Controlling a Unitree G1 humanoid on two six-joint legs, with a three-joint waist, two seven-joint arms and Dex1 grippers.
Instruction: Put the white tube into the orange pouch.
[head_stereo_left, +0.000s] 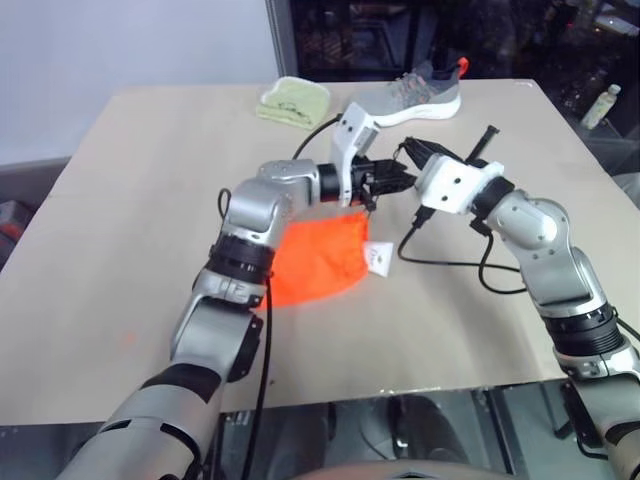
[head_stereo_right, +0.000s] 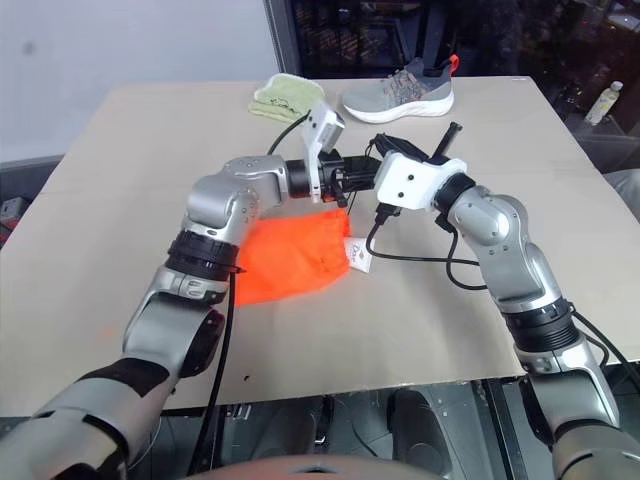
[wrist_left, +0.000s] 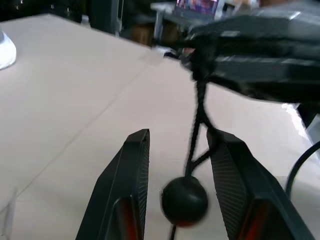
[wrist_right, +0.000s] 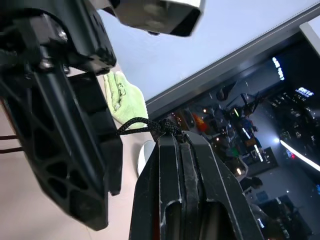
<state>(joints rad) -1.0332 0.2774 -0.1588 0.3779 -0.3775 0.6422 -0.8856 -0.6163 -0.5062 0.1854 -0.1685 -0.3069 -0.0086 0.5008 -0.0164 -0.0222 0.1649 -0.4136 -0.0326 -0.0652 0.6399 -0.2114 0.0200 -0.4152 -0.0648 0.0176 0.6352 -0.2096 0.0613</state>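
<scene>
From the head camera, the orange pouch (head_stereo_left: 318, 256) lies flat on the table (head_stereo_left: 120, 250) in the middle, with a small white tag at its right edge; the white tube cannot be made out, so it may be inside the pouch or hidden by the arms. Both arms meet just above the pouch's far edge. The right pincer (head_stereo_left: 407, 152) is clenched on the thin black cord (wrist_right: 145, 125), while the left pincer (head_stereo_left: 385, 182) sits right beside it, partly parted. In the left wrist camera its two fingers (wrist_left: 131, 190) stand apart with the cord and its round black bead (wrist_left: 184, 200) hanging between them, gripping nothing. The right wrist camera has the right fingers pressed together, the cord's braided end pinched at their tips. The step looks like drawing the pouch shut: to do it well, the left pincer should close on the bead or cord low down, then the two pull apart gently so the fabric gathers evenly. A grey shoe (head_stereo_right: 398, 93) and a folded green cloth (head_stereo_right: 283, 99) sit at the far edge, close together. The robot's own cable (head_stereo_left: 450, 262), trailing right of the pouch, could snag.
</scene>
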